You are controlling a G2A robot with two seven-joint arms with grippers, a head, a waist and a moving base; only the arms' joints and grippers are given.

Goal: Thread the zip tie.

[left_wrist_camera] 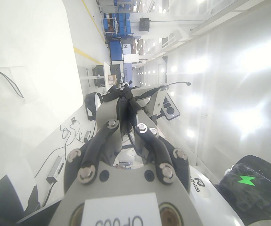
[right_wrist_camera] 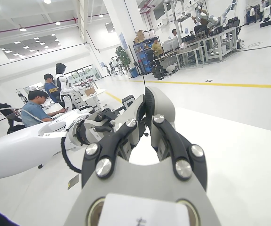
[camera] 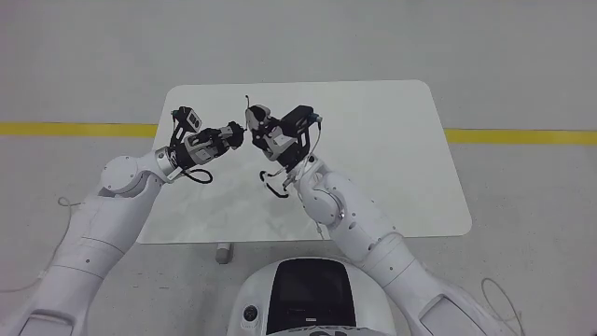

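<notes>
Here, seen from above, the left arm comes in from the left side of the white rounded-corner table (camera: 392,149), and the left gripper (camera: 235,135) hangs above the tabletop, pointing toward the middle. In its own wrist view its grey fingers (left_wrist_camera: 107,111) are pressed together, with a dark bit pinched at their tips. I cannot tell whether that bit is the lower end of the tie or only the black pads. Its tips sit right against the side of the right gripper (right_wrist_camera: 145,95), so the two meet nose to nose above the left half of the table. Between them is the thin black plastic zip tie (right_wrist_camera: 143,78). Its strap is clamped upright between the right gripper's two padded fingers and rises free past their tips, bending slightly, with a small thicker end at the top. A short dark piece also shows below the clamped fingers. The right gripper is therefore clenched on the zip tie, and its arm comes from the lower right, bent at the elbow over the table's near edge. In the left wrist view a thin black doubled strand (left_wrist_camera: 12,85) lies flat on the table, well apart from both grippers. A yellow floor line (camera: 522,136) runs past the table's right edge.
</notes>
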